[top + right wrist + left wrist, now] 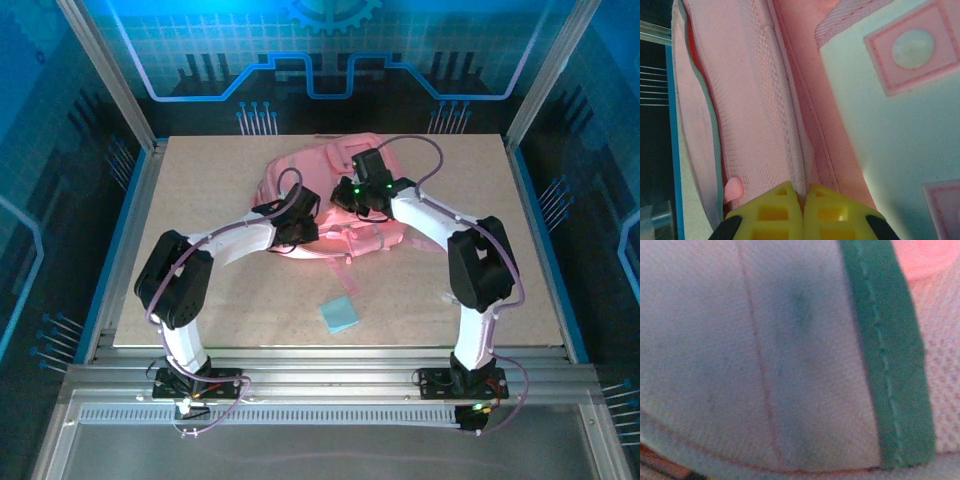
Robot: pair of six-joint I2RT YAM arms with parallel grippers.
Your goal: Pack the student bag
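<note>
Both arms are reaching forward, wrists angling inward. The right gripper is pressing its yellow fingers together; the left gripper is pointing downward.

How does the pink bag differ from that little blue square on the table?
The bag is pink, the square light blue. The bag is far bigger than the square. The bag is soft and bulky, the square thin and flat. Both lie on the table.

No readable text, label or number — neither on the student bag nor the table
</note>
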